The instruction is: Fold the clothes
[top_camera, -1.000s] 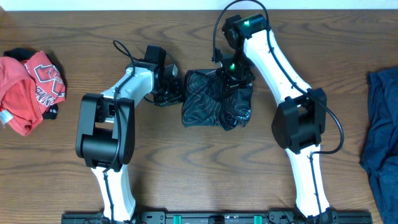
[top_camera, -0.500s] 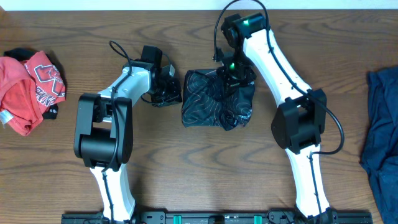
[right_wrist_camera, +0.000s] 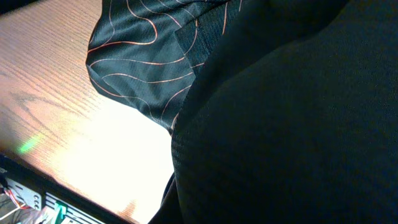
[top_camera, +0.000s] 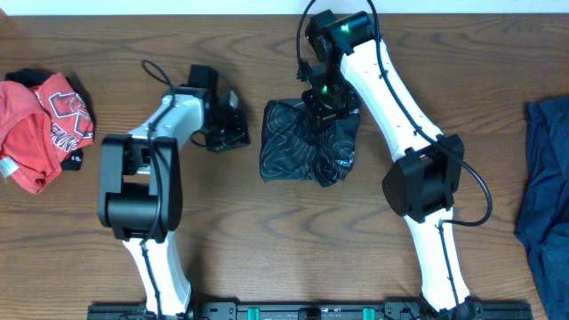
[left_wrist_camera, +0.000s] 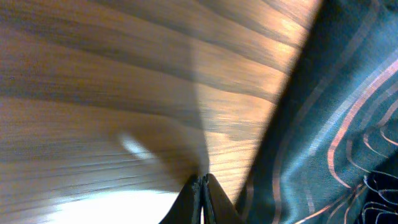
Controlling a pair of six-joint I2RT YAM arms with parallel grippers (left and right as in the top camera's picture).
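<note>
Jersey (top_camera: 293,147) lies bunched on the table (top_camera: 222,222); right gripper (top_camera: 324,111) pinches its top edge, left gripper (left_wrist_camera: 203,186) closed, empty.

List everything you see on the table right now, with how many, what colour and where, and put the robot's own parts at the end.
black jersey: one, black with thin orange lines, folded, table centre
red clothes: one bunched pile, red with white print, far left edge
blue garment: one, dark blue, far right edge, partly out of view
table: one, brown wood, under everything
arms: two, white and black, either side of the jersey
left hand: one, black, shut, empty, beside the jersey
right hand: one, black, shut, apparently pinching the jersey's top edge
</note>
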